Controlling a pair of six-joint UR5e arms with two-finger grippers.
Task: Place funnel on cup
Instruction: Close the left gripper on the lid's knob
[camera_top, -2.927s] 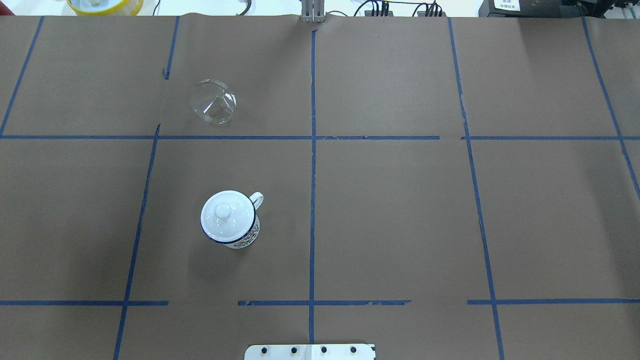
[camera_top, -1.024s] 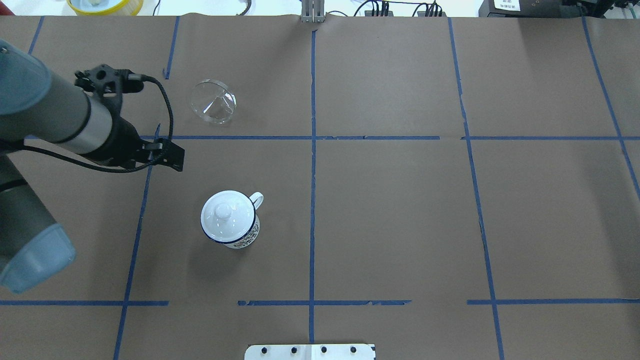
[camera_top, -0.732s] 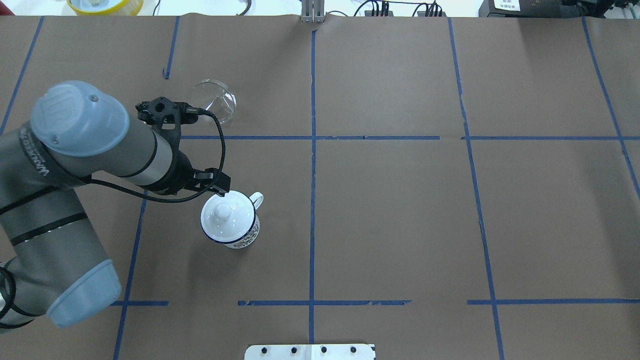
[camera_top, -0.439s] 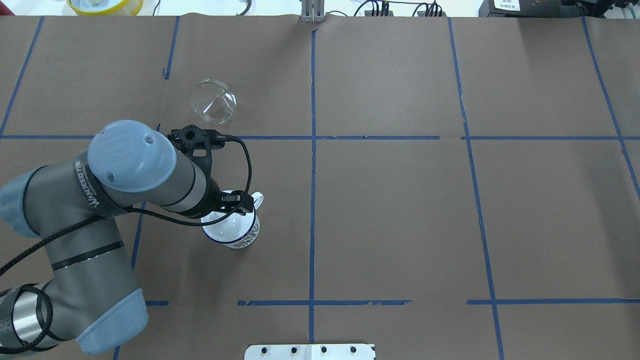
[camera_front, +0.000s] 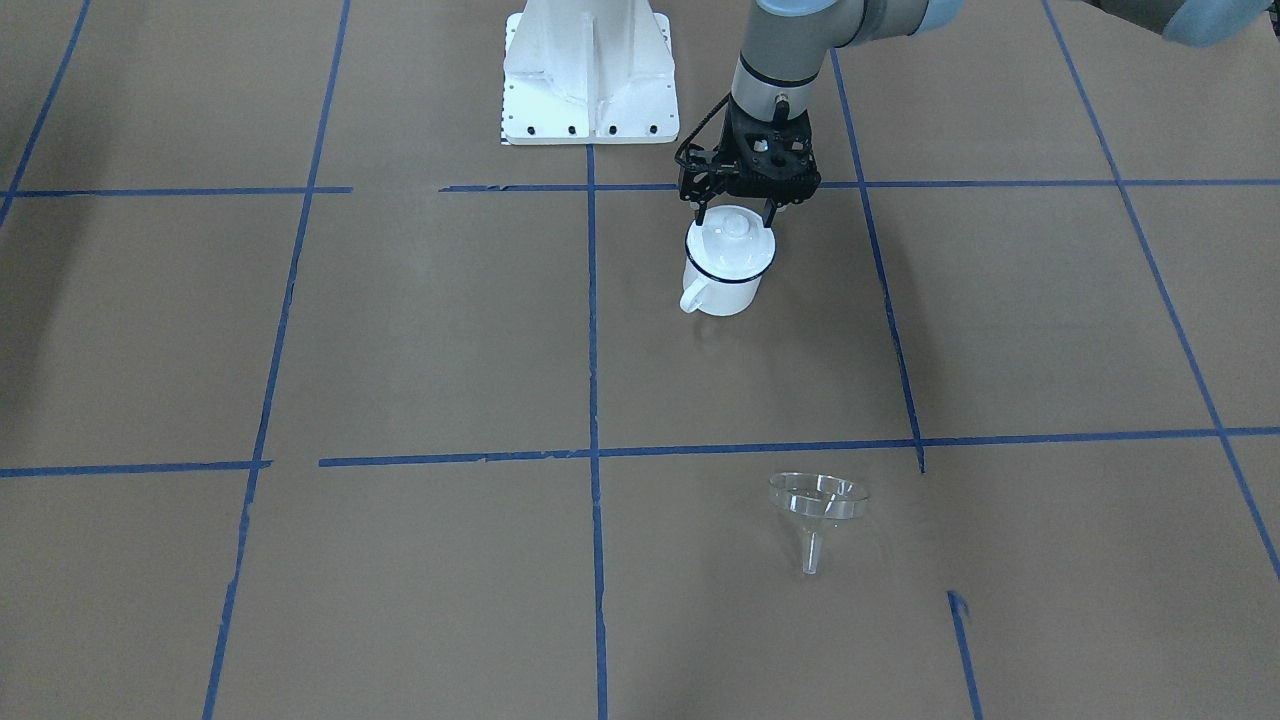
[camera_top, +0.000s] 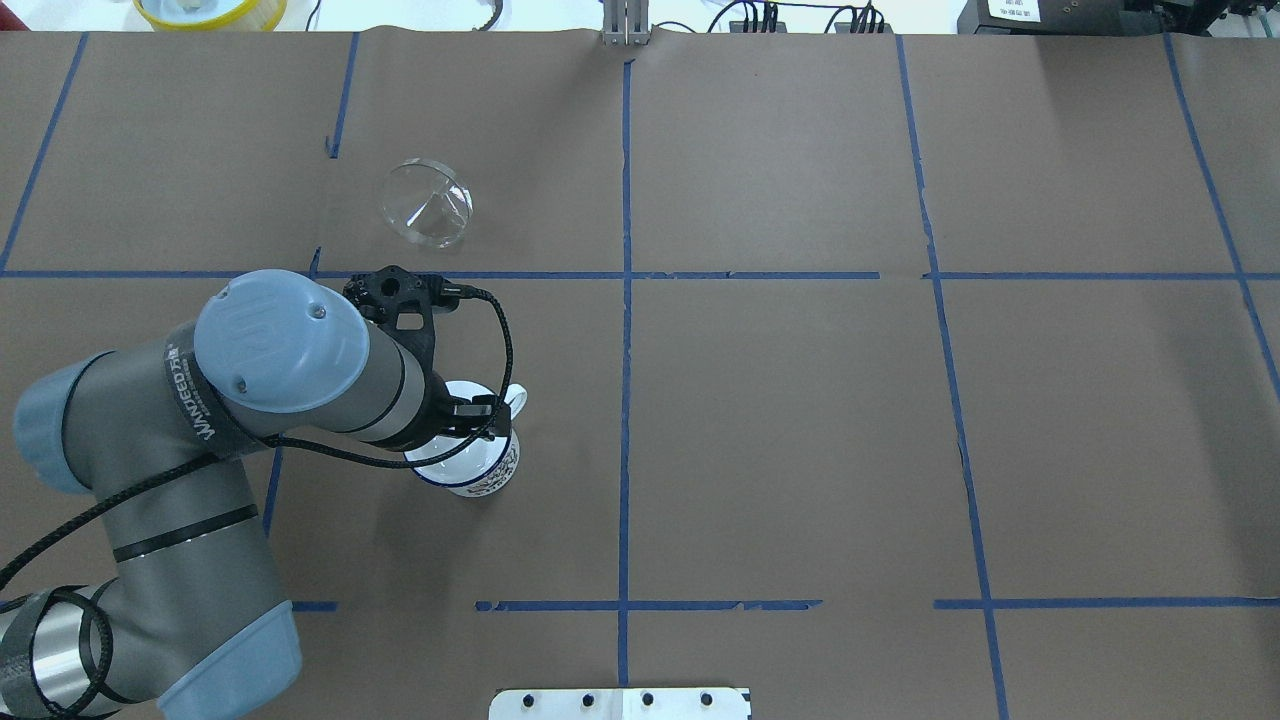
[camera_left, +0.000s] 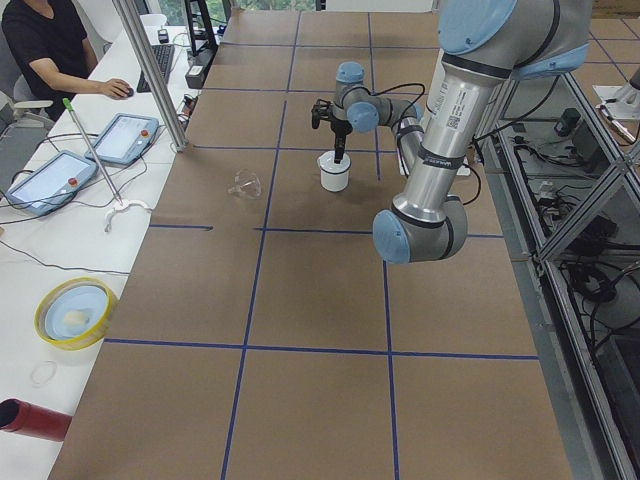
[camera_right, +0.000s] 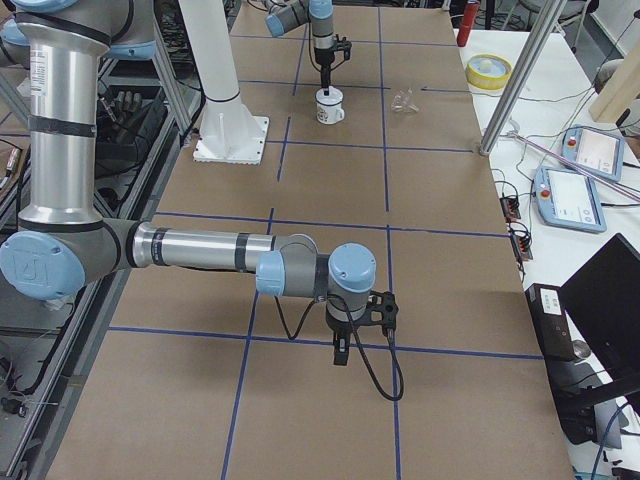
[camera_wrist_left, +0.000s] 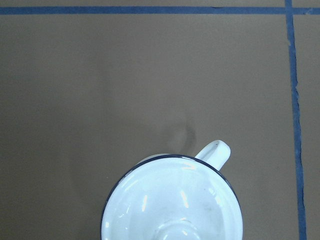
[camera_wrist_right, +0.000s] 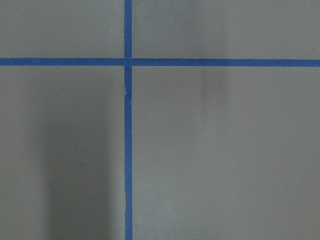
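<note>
The cup (camera_front: 725, 285) is a white enamel mug with a dark blue rim, standing upright with a round white knobbed lid (camera_front: 732, 240) on it. It also shows in the overhead view (camera_top: 490, 475). My left gripper (camera_front: 735, 215) hangs straight above the lid, open, a finger on each side of the knob and holding nothing. The left wrist view shows the lid (camera_wrist_left: 172, 200) and the cup's handle (camera_wrist_left: 215, 150) close below. The clear funnel (camera_front: 815, 500) lies apart from the cup on the far side (camera_top: 425, 205). My right gripper (camera_right: 340, 350) shows only in the exterior right view, far from both; I cannot tell whether it is open or closed.
The robot's white base plate (camera_front: 590, 75) stands near the cup. A yellow bowl (camera_top: 210, 10) sits beyond the table's far edge. A metal pole (camera_left: 150, 75) and tablets (camera_left: 125, 135) stand on the operators' side, where a person (camera_left: 45, 45) sits.
My left arm has come in from the left and moved over the cup, lowering to the lid. The cup and the funnel have not moved.
</note>
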